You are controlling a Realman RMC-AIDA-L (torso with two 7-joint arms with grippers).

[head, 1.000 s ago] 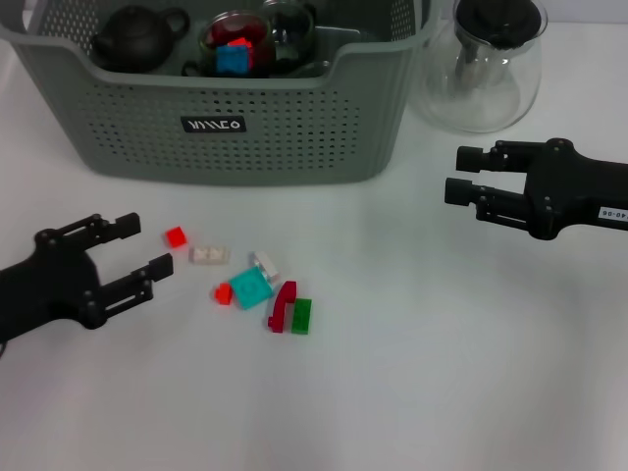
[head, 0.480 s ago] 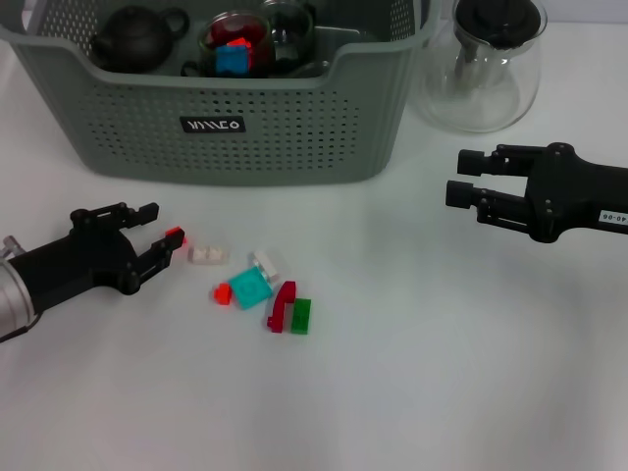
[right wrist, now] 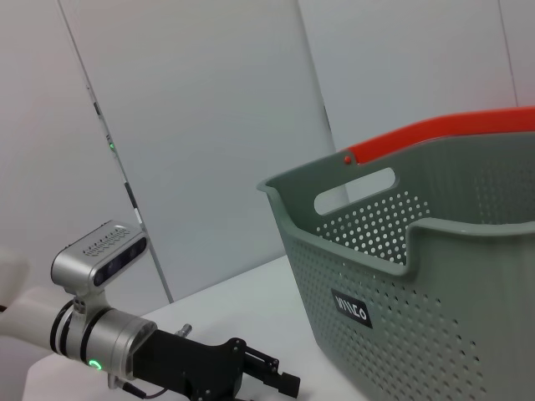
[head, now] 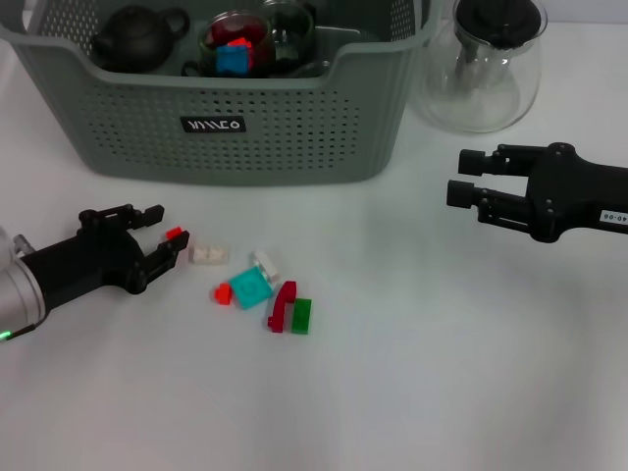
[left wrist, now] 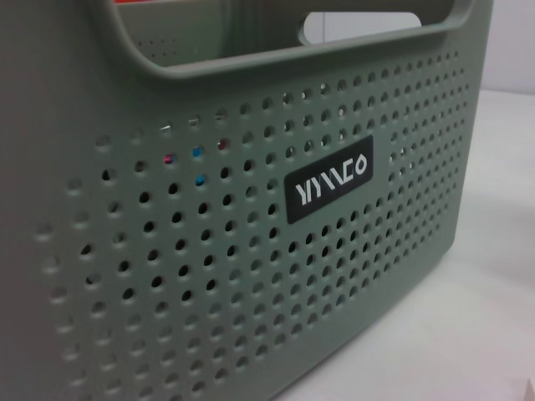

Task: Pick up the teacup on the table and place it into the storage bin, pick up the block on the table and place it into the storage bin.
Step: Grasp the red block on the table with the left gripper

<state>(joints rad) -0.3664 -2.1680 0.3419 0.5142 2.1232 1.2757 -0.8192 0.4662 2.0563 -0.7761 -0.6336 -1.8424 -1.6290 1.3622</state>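
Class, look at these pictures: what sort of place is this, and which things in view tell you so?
Probably a robotics lab or test bench. Two black robot hands, left and right, hang over a plain white table, with small coloured plastic blocks and a grey-green perforated plastic storage bin laid out like a practice exercise.

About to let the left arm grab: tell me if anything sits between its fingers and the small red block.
Nothing visible does. The left gripper is open, with the small red block right between its fingertips on the table. The white block lies just beyond, beside it, not in the path.
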